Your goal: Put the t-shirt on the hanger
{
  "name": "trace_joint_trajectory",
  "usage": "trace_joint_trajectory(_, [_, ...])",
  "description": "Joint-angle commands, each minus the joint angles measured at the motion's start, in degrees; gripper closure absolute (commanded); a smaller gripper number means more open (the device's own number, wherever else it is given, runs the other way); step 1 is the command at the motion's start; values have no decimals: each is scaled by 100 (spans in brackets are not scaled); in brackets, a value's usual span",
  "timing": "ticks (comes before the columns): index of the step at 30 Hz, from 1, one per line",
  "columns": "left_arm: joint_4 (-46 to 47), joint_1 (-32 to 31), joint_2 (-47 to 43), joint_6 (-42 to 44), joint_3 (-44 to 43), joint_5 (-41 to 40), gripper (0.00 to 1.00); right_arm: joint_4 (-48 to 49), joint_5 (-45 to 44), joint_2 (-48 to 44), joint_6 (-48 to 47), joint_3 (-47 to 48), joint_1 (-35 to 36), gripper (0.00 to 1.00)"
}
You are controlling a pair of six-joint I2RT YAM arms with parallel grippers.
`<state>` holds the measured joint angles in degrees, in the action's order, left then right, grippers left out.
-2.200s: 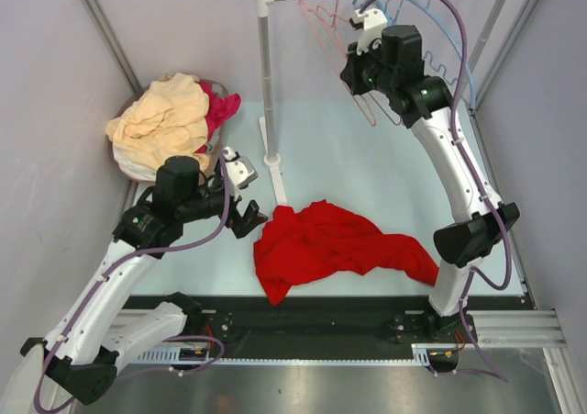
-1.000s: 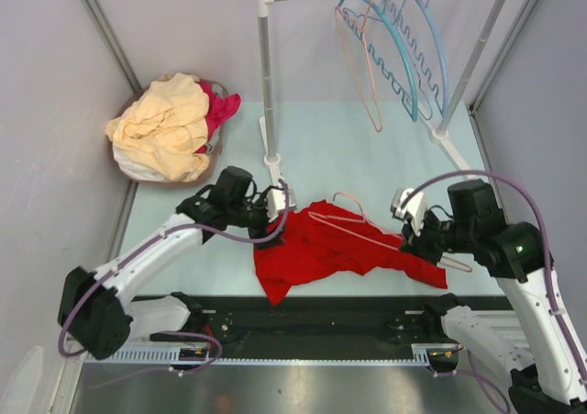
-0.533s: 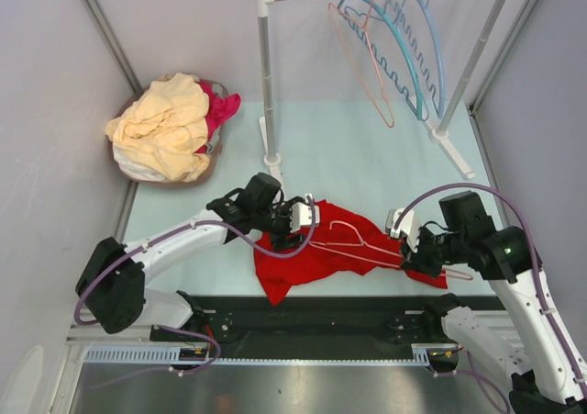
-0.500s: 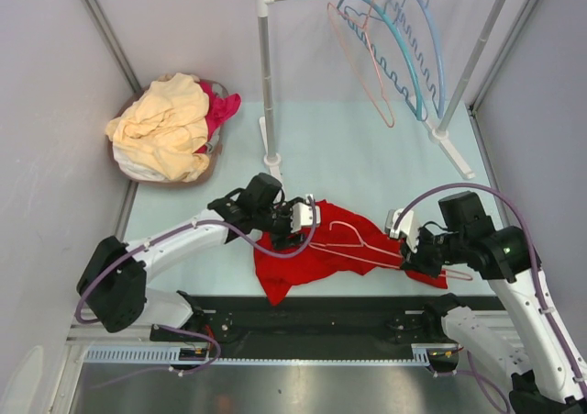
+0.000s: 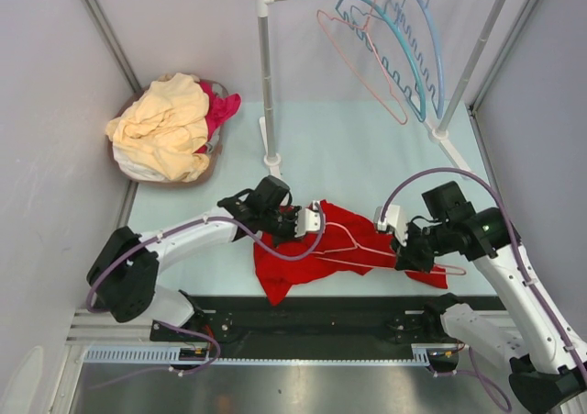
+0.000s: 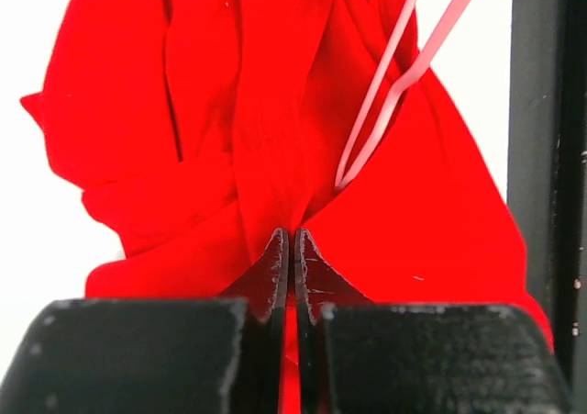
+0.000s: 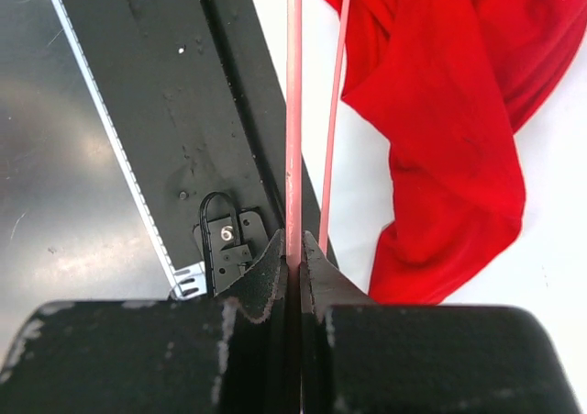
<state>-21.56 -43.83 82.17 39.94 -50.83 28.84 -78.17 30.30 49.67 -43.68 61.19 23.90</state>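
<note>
t-shirt (image 5: 292,265) (image 6: 183,111) (image 7: 459,83): bright red, crumpled in a heap on the bench (image 5: 367,162), lying between the two pincers near the front edge.
t-shirt, near the left pincer: a raised fold runs straight up into the tips; the rest spreads away ahead of them and to both sides.
hanger (image 5: 356,245) (image 6: 367,136) (image 7: 293,111): thin, salmon-pink, lying across the top of the cloth, its hook end towards the left pincer and one long bar running out to the right pincer.
hanger corner, left wrist view: it rests on the cloth just ahead of the tips and a little to their right, not touching them.
left pincer (image 5: 316,219) (image 6: 292,235): narrowed to a sliver, with red cloth nipped between the two pads.
right pincer (image 5: 401,256) (image 7: 293,240): closed tight on one bar of the hanger; the second bar passes just beside the tips, outside the grip.
right pincer's surroundings: the cloth's hem hangs ahead and to one side, and the dark front rail (image 7: 183,111) lies to the other.
rack (image 5: 263,65): upright pole and top bar, well beyond both pincers at the back of the bench.
on the rack: another pink hanger (image 5: 362,61) and blue hangers (image 5: 415,61).
basket (image 5: 147,171): far back, beyond the left pincer, heaped with a pale yellow garment (image 5: 165,120) and a magenta garment (image 5: 221,107).
</note>
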Motion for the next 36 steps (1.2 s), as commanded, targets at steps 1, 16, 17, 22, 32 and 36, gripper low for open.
trace_joint_trajectory(1, [-216,-37,-420,57,-349,280,100,-304,72,95,-9,121,88,100])
trace_joint_trajectory(16, [-1034,-46,-1748,-153,-858,280,100,775,1195,983,281,860,229,100])
trace_joint_trajectory(17, [-1078,-46,-1809,-171,-946,297,100,881,1284,1053,307,877,229,100])
trace_joint_trajectory(22, [-1350,-46,-2073,-224,-1183,429,100,1601,1706,1422,580,991,378,100])
trace_joint_trajectory(32, [-1588,-64,-2469,-170,-1158,359,100,2200,1803,1538,588,878,484,100])
trace_joint_trajectory(36, [-1342,-90,-2285,-391,-1306,429,100,2938,2023,1397,948,614,738,100])
